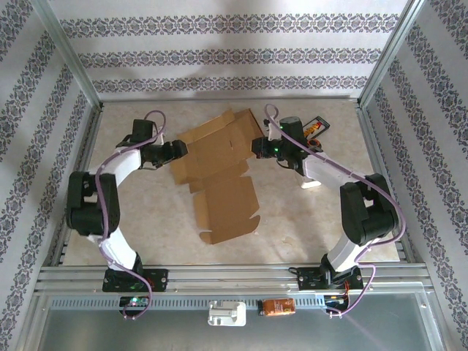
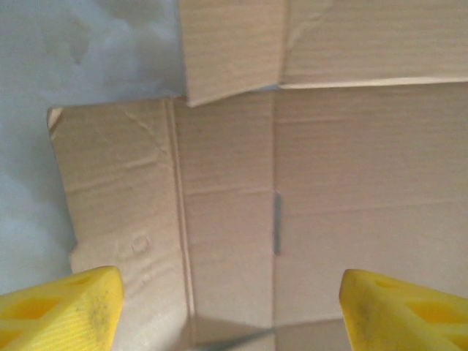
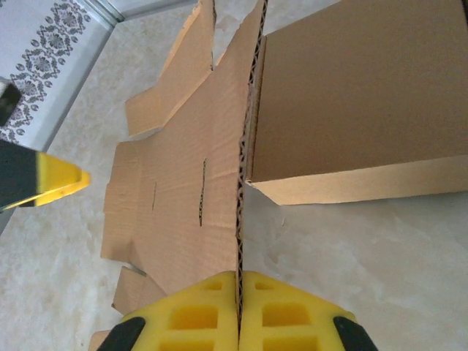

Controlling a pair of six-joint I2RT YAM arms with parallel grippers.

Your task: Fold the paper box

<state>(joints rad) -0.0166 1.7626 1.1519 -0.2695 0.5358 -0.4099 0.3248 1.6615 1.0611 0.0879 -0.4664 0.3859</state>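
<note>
The right gripper (image 3: pixel 239 296) has its yellow pads pressed together on the raw corrugated edge of a flap of the cardboard box (image 1: pixel 219 179). It holds that flap up on edge, and the pinched sheet runs straight ahead from the fingertips. To the left of the pinch, the box's opened panels slope up off the table (image 1: pixel 146 227) to the held edge, marked with narrow slits. To the right of it, another brown panel angles away from the same edge.

Across the box, the left gripper (image 2: pixel 230 314) has its fingers (image 2: pixel 62 307) spread wide, with nothing between them. It points at a creased panel, and a short slit (image 2: pixel 276 223) lies just ahead of the gap. I cannot tell whether its tips touch the cardboard.

From above, the box sits between the two grippers, mostly unfolded, and reaches back from them toward the arm bases. A small black-and-orange object (image 1: pixel 316 127) lies just beyond the right gripper, on its outer side.
</note>
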